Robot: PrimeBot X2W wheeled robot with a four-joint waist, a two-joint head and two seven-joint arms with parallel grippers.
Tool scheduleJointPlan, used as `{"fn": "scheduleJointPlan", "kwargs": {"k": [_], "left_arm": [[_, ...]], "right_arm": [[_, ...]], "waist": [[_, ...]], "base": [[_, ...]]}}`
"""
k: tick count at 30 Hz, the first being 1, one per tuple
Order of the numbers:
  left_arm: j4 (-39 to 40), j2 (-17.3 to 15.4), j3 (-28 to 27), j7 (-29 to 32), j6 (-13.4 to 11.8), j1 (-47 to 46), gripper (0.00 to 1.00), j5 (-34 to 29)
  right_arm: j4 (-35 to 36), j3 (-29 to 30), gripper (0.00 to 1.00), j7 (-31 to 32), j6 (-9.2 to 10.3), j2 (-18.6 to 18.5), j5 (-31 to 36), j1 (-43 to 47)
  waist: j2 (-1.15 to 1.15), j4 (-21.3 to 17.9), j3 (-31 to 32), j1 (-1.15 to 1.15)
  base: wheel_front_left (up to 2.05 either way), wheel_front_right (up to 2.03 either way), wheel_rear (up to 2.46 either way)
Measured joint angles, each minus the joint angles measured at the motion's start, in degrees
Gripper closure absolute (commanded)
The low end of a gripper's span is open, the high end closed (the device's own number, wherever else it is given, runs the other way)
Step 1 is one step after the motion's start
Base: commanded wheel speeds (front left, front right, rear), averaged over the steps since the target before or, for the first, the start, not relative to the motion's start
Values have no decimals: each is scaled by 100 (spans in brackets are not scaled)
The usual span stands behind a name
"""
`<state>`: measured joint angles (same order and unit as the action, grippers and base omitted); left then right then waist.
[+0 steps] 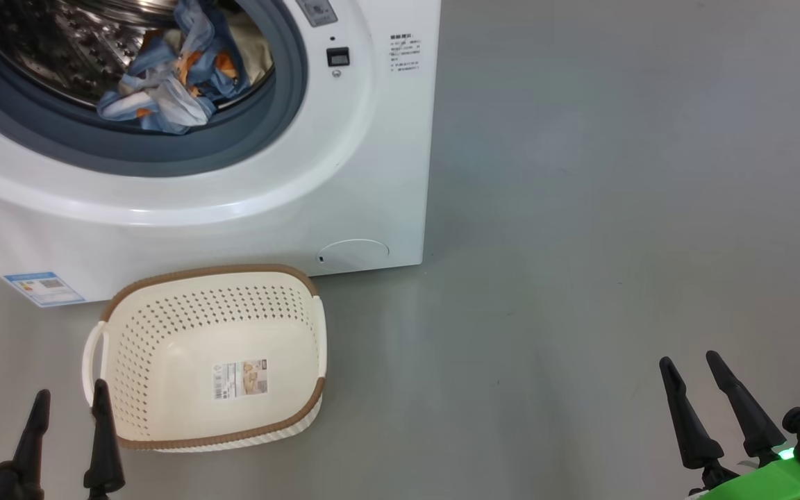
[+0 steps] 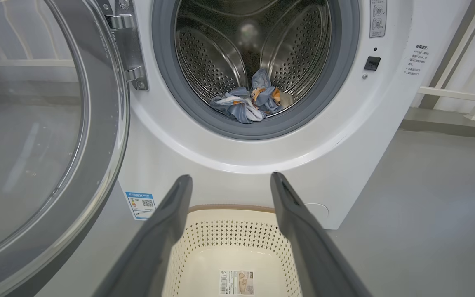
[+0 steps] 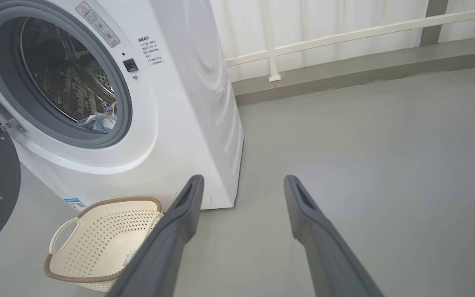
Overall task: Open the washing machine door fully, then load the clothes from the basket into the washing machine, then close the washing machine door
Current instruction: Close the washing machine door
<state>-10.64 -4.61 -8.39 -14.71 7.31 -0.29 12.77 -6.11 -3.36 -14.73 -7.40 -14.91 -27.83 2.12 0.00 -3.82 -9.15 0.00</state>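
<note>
We count one basket (image 1: pixel 212 276) on floor, just in front of washing machine (image 1: pixel 372 173). One paper label (image 1: pixel 241 378) on its bottom and one blue energy sticker (image 1: pixel 44 288), print too tiny for us to read. One clothes (image 1: pixel 171 76) bundle sits in drum. Washing machine door (image 2: pixel 97 123) stands open on left. Left gripper (image 1: pixel 71 389) and right gripper (image 1: pixel 689 357) both spread wide, holding nothing.

Smooth grey floor (image 1: pixel 615 208); white railing (image 3: pixel 344 39) along pale wall (image 3: pixel 324 16), grey kerb (image 3: pixel 344 76).

Counted one washing machine (image 1: pixel 344 160), one door (image 2: pixel 27 156), one basket (image 1: pixel 205 305), one clothes bundle (image 1: pixel 171 76), one blue sticker (image 1: pixel 44 288); two grippers: left gripper (image 1: pixel 71 387), right gripper (image 1: pixel 688 357).
</note>
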Motion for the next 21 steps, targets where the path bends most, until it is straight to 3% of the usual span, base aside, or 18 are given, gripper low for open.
{"fn": "scheduleJointPlan", "kwargs": {"k": [11,21], "left_arm": [[3,119,-19,0,0,2,0,0],[-46,241,-134,0,0,47,0,110]], "right_arm": [[-35,-261,0,0,0,-109,0,-1],[-134,-798,0,0,0,-277,-4,-321]], "waist": [[0,301,99,0],[0,951,154,0]], "base": [[0,0,0],[0,0,0]]}}
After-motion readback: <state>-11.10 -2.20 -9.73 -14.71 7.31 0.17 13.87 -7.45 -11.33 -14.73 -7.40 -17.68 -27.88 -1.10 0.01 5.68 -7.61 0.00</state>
